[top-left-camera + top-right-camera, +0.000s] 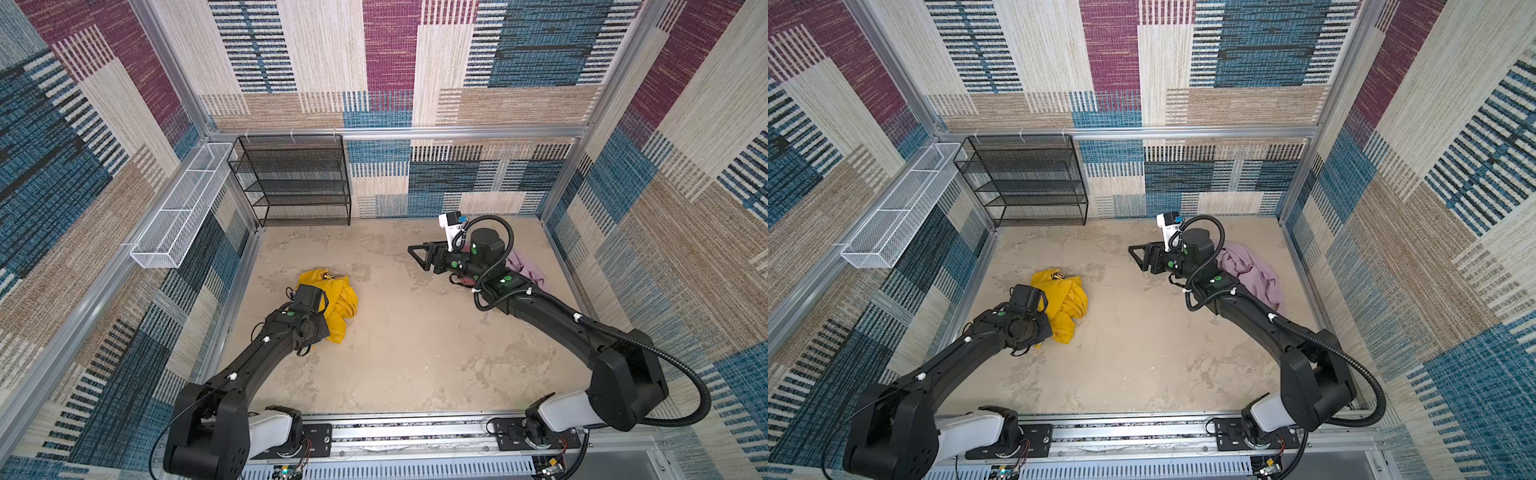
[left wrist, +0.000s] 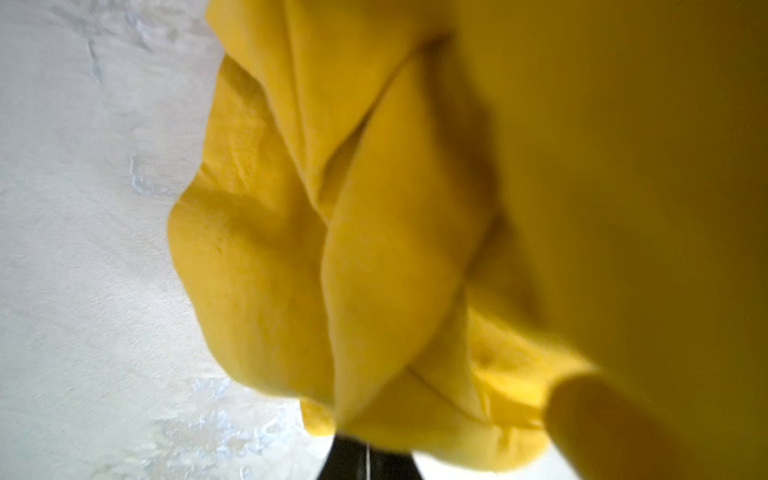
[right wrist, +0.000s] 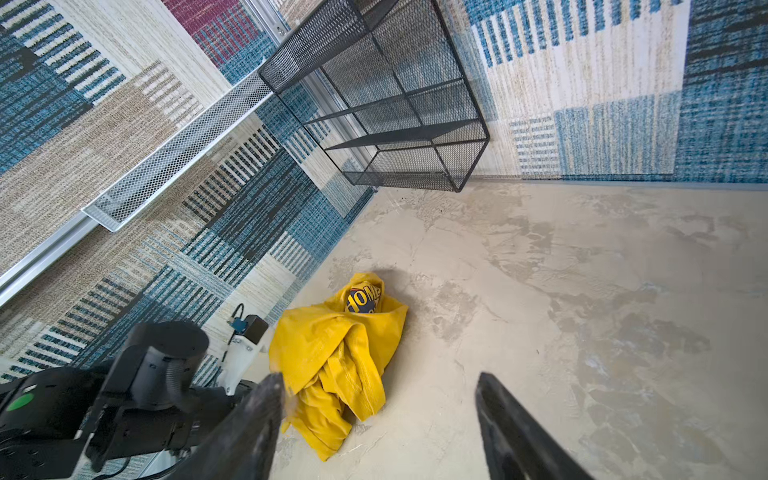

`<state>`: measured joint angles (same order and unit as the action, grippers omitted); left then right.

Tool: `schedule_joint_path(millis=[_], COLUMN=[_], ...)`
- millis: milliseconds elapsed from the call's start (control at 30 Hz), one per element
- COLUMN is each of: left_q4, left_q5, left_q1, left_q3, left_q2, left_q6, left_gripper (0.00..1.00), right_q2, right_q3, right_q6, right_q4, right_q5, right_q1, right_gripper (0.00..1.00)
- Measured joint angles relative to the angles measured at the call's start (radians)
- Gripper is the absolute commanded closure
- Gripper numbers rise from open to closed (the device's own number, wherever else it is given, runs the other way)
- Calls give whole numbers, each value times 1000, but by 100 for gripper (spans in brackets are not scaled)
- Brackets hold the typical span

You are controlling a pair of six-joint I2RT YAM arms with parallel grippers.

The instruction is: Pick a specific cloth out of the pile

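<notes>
The cloth (image 1: 343,299) (image 1: 1069,303) (image 3: 336,353) is mustard yellow with a dark printed mark and lies bunched on the floor at the left. My left gripper (image 2: 368,451) is at the cloth's left edge. Its jaws stand together, and yellow folds lie over the tips and fill the left wrist view. In both top views the left wrist hides the fingers. The pile (image 1: 530,268) (image 1: 1252,272) sits at the back right. It shows pale lilac-pink cloth, and my right arm partly hides it. My right gripper (image 1: 417,258) (image 1: 1137,258) (image 3: 378,378) hovers open and empty left of the pile.
A black mesh shelf (image 1: 297,183) stands against the back wall at the left. A white wire basket (image 1: 183,208) hangs on the left wall. Patterned walls enclose the sandy floor (image 1: 415,340), and the arms' mounting rail (image 1: 415,432) runs along the front.
</notes>
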<state>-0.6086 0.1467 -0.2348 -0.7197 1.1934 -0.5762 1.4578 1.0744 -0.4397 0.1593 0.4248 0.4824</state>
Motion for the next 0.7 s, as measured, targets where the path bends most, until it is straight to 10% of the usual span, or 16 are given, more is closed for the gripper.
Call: schedule_joint_path(millis=[700], left_q4=[-168], left_q5=[16], left_q1=[-37], left_q3=[-500], left_q2=[67], left_q6=[90], left_gripper=[100], right_q2=[-2], right_q3=[-34], right_q6=[-15], right_q4=[21], right_q5=[29], right_q1=[0], right_gripper=[24])
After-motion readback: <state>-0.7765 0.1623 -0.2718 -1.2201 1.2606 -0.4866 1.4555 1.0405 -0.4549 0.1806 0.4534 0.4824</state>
